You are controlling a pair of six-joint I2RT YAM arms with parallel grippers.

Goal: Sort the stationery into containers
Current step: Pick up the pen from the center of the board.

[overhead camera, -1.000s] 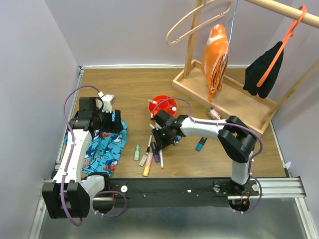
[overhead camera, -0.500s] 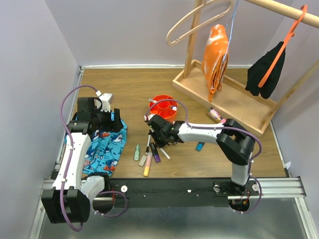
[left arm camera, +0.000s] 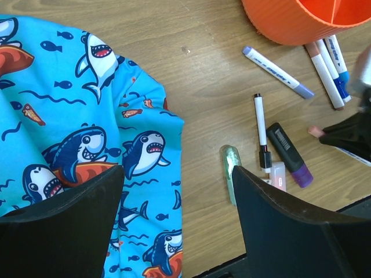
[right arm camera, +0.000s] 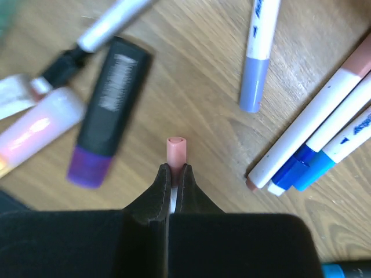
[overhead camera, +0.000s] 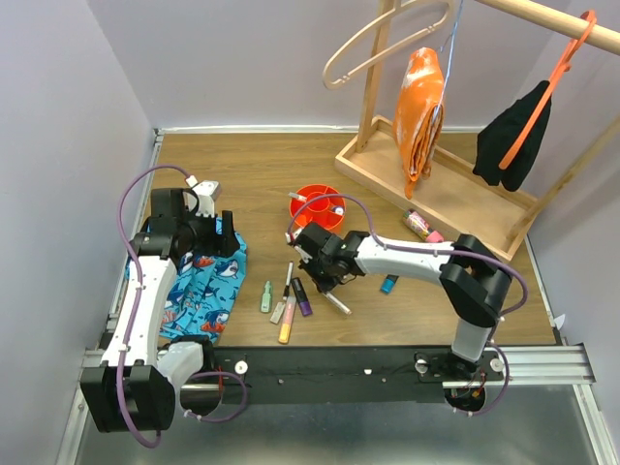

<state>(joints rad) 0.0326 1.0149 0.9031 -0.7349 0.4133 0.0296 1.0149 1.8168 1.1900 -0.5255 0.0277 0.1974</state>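
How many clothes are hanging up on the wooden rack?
2. An orange cloth hangs near the middle of the rack, and a black cloth hangs at its right end. None seem hidden.

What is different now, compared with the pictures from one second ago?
The right tool closed on a pink-capped white pen and swung the pen's near end toward the robot's right. The left tool stayed open over the shark cloth. The orange bowl and the purple highlighter kept their places.

You see purple, green and white markers (overhead camera: 302, 296) lying beside the round red-orange plastic bowl (overhead camera: 317, 190), one pink-tipped white marker (right arm camera: 176, 147) gripped.
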